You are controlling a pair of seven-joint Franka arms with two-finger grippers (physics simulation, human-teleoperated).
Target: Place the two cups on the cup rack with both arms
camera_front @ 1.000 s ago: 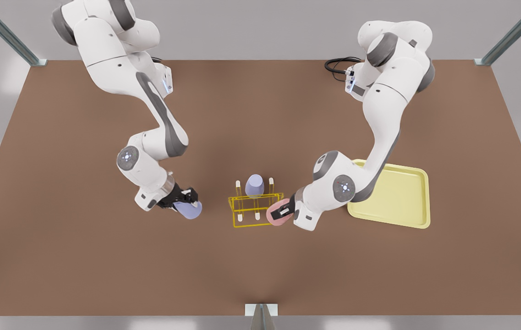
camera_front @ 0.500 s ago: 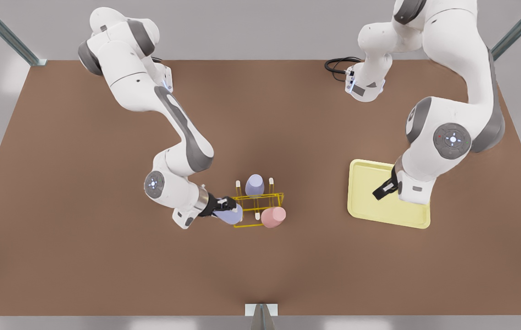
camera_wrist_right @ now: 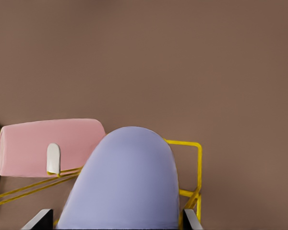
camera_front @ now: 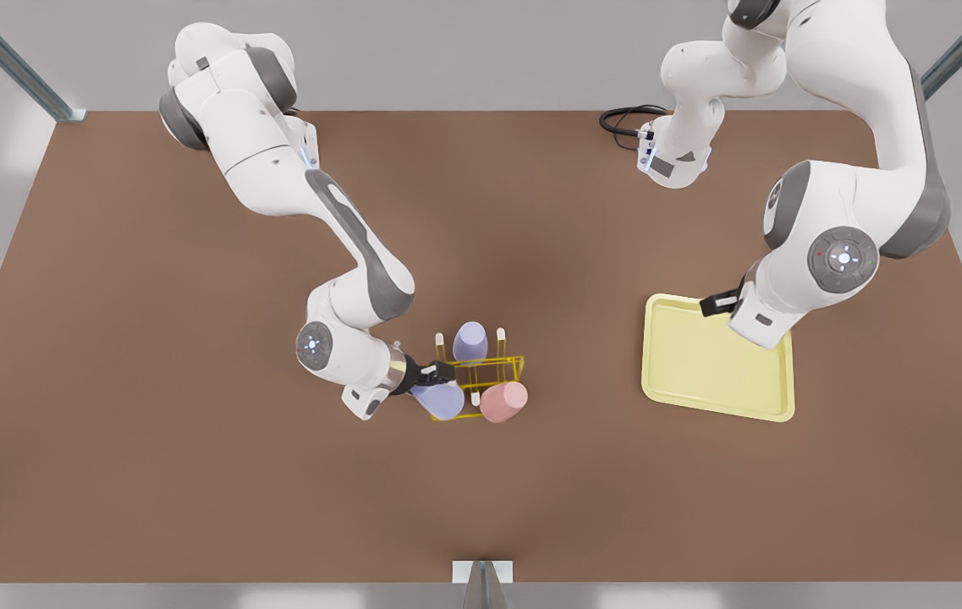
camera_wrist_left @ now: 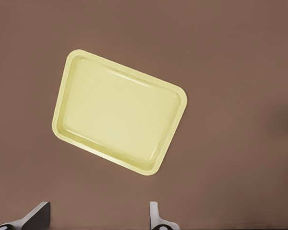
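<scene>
The yellow wire cup rack [camera_front: 499,364] stands mid-table. A salmon pink cup [camera_front: 503,401] rests tilted at the rack's near corner on the front view's right, with no gripper on it. Another lavender cup [camera_front: 470,342] sits on a far peg. My right gripper [camera_front: 437,373], on the front view's left arm, is shut on a lavender cup [camera_front: 445,401] at the rack's near left corner. The right wrist view shows this lavender cup [camera_wrist_right: 127,182] between the fingers, over the rack wire [camera_wrist_right: 199,167], beside the pink cup [camera_wrist_right: 48,141]. My left gripper [camera_front: 718,304] hangs open above the tray.
A flat pale yellow tray [camera_front: 700,372] lies on the brown table at the front view's right, seen too as the tray [camera_wrist_left: 120,110] under the left wrist. A black cable [camera_front: 620,121] coils at the far edge. Metal frame posts stand at the corners.
My right gripper carried the lavender cup from the front view's left up to the rack's near corner. My left gripper let go of the pink cup, then withdrew and rose over the tray's far edge.
</scene>
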